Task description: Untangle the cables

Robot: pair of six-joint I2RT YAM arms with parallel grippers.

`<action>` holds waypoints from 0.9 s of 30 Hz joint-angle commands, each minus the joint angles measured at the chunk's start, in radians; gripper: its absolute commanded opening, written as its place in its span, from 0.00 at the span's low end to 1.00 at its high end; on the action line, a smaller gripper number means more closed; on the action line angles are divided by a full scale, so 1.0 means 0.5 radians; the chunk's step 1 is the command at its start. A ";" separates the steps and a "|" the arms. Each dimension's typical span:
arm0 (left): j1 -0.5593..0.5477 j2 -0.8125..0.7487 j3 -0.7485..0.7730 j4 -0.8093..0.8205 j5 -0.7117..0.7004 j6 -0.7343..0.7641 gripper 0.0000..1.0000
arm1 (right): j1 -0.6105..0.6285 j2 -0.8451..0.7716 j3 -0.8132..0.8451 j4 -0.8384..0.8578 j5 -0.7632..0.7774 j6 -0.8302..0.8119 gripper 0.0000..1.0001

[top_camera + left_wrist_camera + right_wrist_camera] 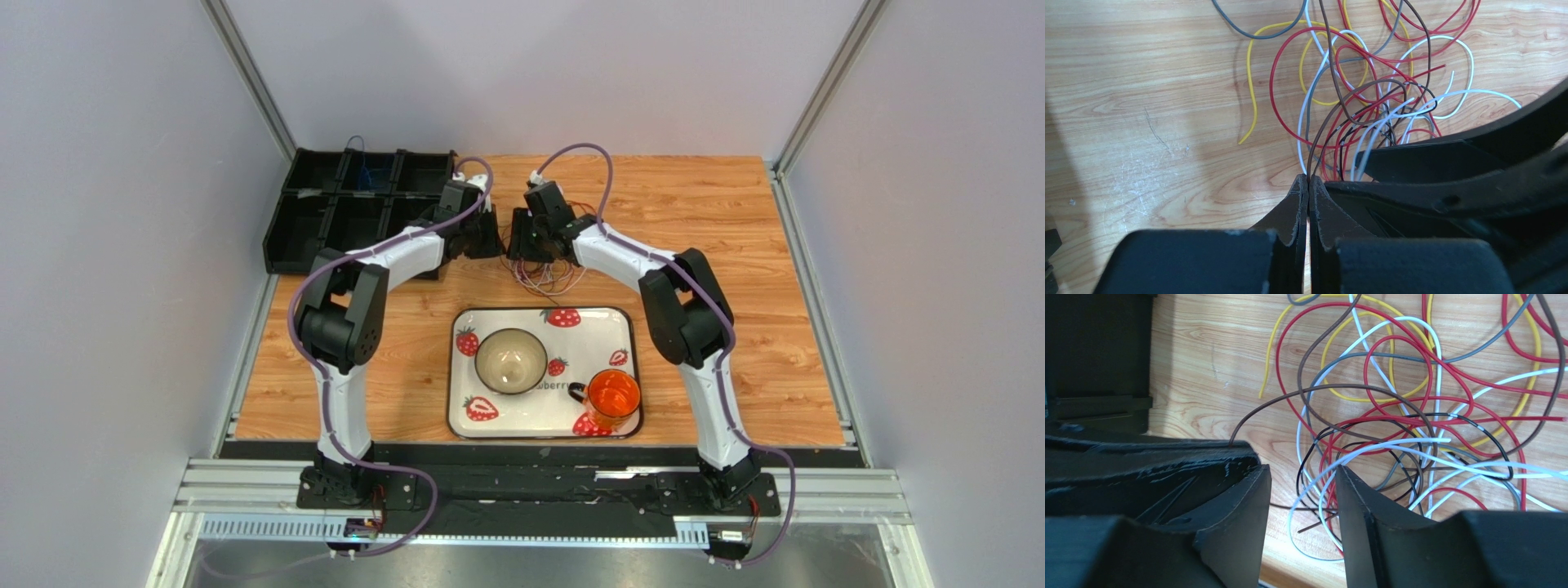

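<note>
The cables (548,277) lie in a loose tangle of red, white, yellow, grey, brown and black wire on the wooden table, behind the tray. My left gripper (1309,179) is shut, its tips pinching a brown cable (1310,166) that rises from them into the tangle (1364,92). In the right wrist view that brown cable (1290,395) arcs out of the left gripper's fingers (1198,459). My right gripper (1301,471) is open right beside it, over the tangle's near edge. A white loop (1289,519) and thin brown and black strands lie on the table in its gap.
A black compartment bin (350,208) stands at the back left, close to the left arm. A strawberry-print tray (632,355) in front of the tangle holds a bowl (510,360) and an orange cup (612,397). Grey walls enclose the table.
</note>
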 commanded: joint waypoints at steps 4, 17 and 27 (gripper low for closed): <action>-0.005 -0.017 0.047 0.028 0.054 0.006 0.00 | 0.014 0.065 0.117 0.021 0.048 -0.015 0.40; -0.005 -0.109 -0.076 0.206 0.161 0.021 0.00 | 0.020 0.084 0.123 -0.056 0.176 -0.074 0.00; -0.103 -0.425 -0.040 0.020 0.060 0.132 0.00 | -0.057 -0.290 -0.110 -0.111 0.354 -0.245 0.00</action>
